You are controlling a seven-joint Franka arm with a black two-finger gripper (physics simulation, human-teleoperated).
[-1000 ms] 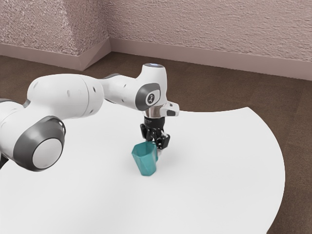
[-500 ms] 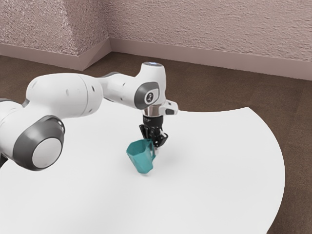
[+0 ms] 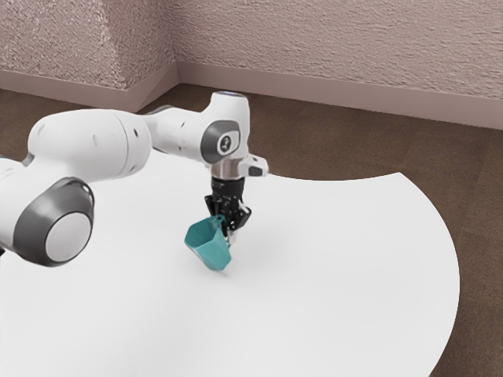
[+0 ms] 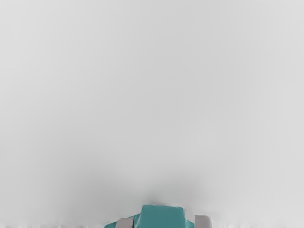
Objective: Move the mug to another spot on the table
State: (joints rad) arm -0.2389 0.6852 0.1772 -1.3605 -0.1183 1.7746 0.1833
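Note:
A teal faceted mug [image 3: 209, 246] hangs tilted just above the white table [image 3: 338, 259], its mouth turned toward the exterior view's left. My black gripper [image 3: 228, 222] is shut on the mug's handle on the side toward the exterior view's right. In the wrist view a teal part of the mug [image 4: 159, 216] shows right under the hand, with a grey fingertip [image 4: 203, 221] beside it and bare white tabletop beyond.
The round white table's edge [image 3: 440, 228] curves along the exterior view's right, with brown floor [image 3: 377, 141] past it. A pinkish wall with a skirting board [image 3: 330, 90] runs along the back.
My arm has carried the mug toward the exterior view's left and a little farther back. The mug has tilted more, its mouth swinging leftward.

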